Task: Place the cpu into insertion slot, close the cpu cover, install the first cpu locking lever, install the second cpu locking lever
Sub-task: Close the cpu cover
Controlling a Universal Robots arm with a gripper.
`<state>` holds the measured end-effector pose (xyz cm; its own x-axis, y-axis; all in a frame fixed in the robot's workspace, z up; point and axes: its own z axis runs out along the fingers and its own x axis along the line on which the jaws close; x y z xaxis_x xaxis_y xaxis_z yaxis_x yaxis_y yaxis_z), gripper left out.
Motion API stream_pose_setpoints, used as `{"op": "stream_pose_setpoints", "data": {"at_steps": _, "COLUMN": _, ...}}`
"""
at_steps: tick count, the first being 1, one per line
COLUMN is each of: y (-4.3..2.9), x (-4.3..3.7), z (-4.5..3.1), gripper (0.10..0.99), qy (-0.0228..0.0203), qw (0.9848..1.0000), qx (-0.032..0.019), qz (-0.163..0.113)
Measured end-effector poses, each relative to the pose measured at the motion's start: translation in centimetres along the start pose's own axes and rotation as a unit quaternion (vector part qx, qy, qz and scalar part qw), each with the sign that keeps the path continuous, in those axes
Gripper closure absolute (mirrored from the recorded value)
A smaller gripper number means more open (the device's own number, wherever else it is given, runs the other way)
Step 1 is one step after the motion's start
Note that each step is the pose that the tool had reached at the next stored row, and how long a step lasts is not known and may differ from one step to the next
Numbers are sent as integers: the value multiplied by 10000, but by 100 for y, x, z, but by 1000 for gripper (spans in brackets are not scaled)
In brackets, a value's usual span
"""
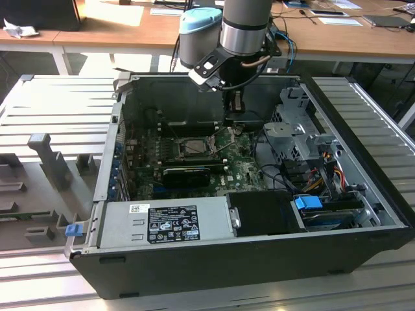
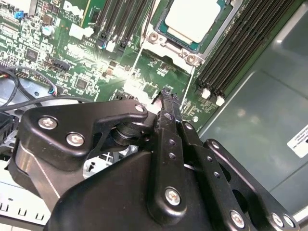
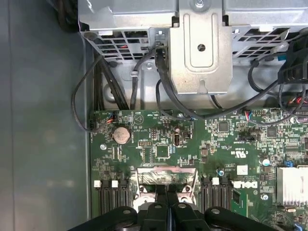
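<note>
My jaws pinched together holding nothing, tips just beside the socket, chip flat in it, pale face up

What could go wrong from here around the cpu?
1. The gripper hangs shut close over the board beside the cpu; a low sweep could clip small parts.
2. Two thin levers by the cpu look unlatched; a nudge could bend one or shift the cpu.
</note>
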<state>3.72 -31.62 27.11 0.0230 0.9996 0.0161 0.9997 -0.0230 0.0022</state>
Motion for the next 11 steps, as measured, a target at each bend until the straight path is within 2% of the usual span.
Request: {"op": "stream_pose_setpoints", "data": {"at_steps": 11, "y": 138, "x": 3, "z": 0, "gripper": 980, "qy": 0, "qw": 10000, "qx": 1, "qz": 0}}
